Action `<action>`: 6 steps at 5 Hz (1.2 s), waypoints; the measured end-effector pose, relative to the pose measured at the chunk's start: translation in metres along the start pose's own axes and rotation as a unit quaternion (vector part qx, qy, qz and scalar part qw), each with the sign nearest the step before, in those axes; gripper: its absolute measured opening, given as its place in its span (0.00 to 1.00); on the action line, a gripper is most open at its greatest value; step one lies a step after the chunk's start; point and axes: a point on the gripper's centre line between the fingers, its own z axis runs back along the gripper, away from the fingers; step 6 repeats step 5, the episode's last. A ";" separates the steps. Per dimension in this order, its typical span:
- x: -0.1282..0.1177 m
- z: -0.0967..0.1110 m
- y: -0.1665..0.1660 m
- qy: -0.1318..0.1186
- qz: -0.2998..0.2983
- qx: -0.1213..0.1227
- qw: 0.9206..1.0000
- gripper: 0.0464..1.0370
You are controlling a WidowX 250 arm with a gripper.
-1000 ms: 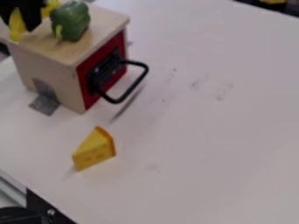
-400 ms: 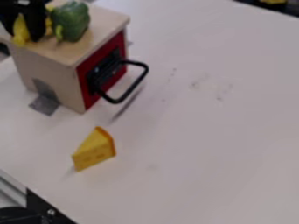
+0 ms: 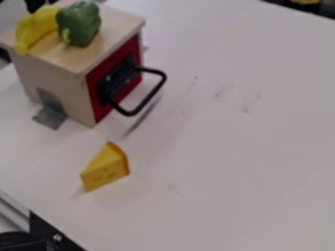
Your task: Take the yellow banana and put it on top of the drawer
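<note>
Resting on top: yellow curved toy banana [image 3: 37, 25] is occupying the pale wooden drawer unit with a red front [image 3: 72, 88]

The banana is lying along the left part of the unit's top, one end reaching the near edge. A dark green toy bell pepper [image 3: 80, 27] is sitting close beside it; contact between the two cannot be confirmed. The black pincer [image 3: 36, 5] is showing in part at the upper left, just beyond the banana; whether it is standing spread, pressed together or pinching anything, I cannot tell. A black looped handle [image 3: 152, 97] is projecting from the red front. A yellow toy cheese wedge with an orange edge [image 3: 106, 169] is standing on the white counter [image 3: 229, 147], apart from the unit.
</note>
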 end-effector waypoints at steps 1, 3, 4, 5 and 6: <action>0.001 0.016 -0.001 -0.013 -0.018 -0.012 1.000 0.96; 0.001 0.016 -0.003 -0.013 -0.035 -0.019 0.999 0.96; 0.001 0.017 -0.003 -0.014 -0.036 -0.018 0.999 0.96; 0.001 0.016 -0.003 -0.013 -0.036 -0.019 0.999 0.96; 0.001 0.016 -0.003 -0.013 -0.036 -0.019 0.999 0.96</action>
